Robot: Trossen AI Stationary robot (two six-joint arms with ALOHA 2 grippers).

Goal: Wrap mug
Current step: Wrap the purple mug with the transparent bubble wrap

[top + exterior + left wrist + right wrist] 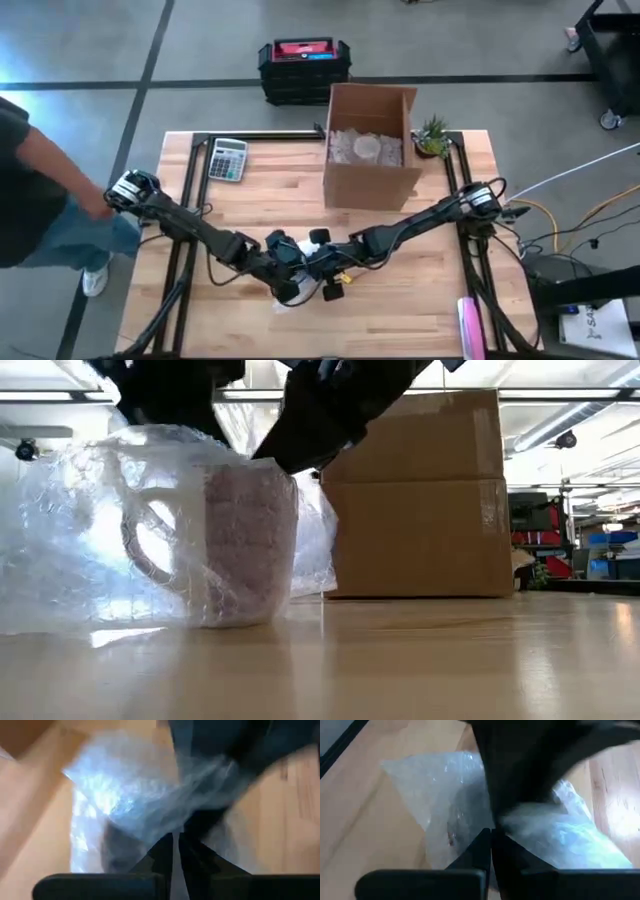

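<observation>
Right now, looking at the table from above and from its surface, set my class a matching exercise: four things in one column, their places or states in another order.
Things:
1. mug
2. calculator
3. cardboard box
4. small plant

Places or states:
A. at the table's far left
B. beside the box, on its right in the high view
C. partly covered in bubble wrap
D. open, with packing inside

Pairs: 1-C, 2-A, 3-D, 4-B

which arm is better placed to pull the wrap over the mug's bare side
Likely the right. In the low view the bubble wrap bunches on the handle side, and the mug looks thinly covered on the box side. Both end effectors, left and right, pinch wrap.
</observation>
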